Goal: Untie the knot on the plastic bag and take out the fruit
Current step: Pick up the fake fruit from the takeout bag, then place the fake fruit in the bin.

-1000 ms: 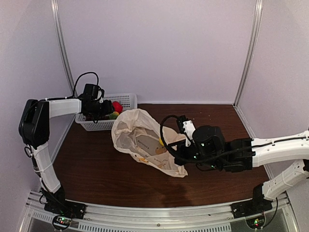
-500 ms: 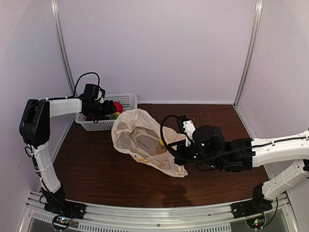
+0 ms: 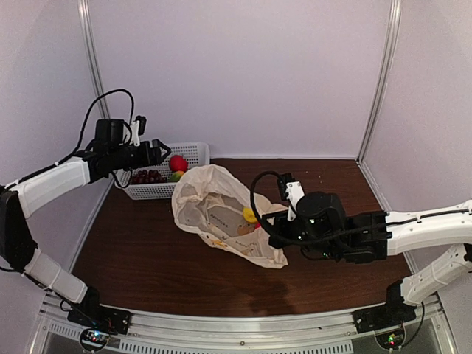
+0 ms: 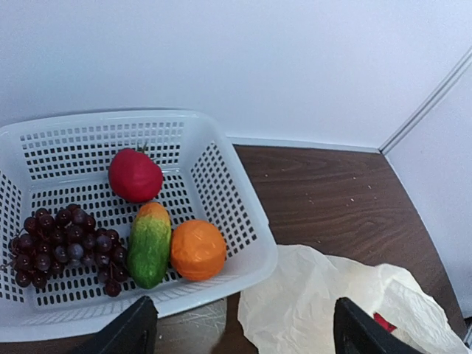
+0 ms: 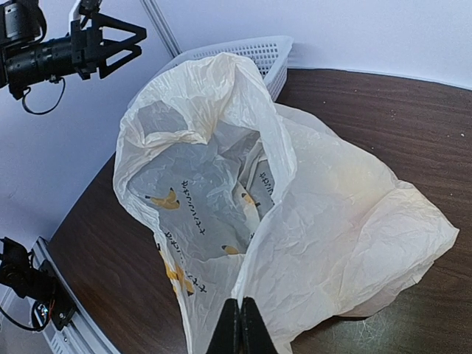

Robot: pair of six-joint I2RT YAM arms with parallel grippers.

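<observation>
While the right gripper (image 5: pixel 240 324) pinches shut on the bag (image 5: pixel 332 214), its crinkly cream banana-print film gapes ahead; the left gripper (image 4: pixel 243 328) stands wide open, empty, before fruit (image 4: pixel 198 249) in a basket (image 4: pixel 228 188)

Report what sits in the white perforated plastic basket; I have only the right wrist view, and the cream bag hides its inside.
Observer: The white perforated plastic basket holds a round red fruit, an oblong green-and-orange fruit, a round orange fruit and a bunch of dark purple grapes.
Operator: Check the bag for fruit.
Observer: From above, a bright yellow rounded shape, likely fruit, shows inside the crinkly cream plastic bag, beside the shut right tool.
Operator: Locate the left tool.
Observer: From above, the open, empty left tool hangs over the basket's left end.
</observation>
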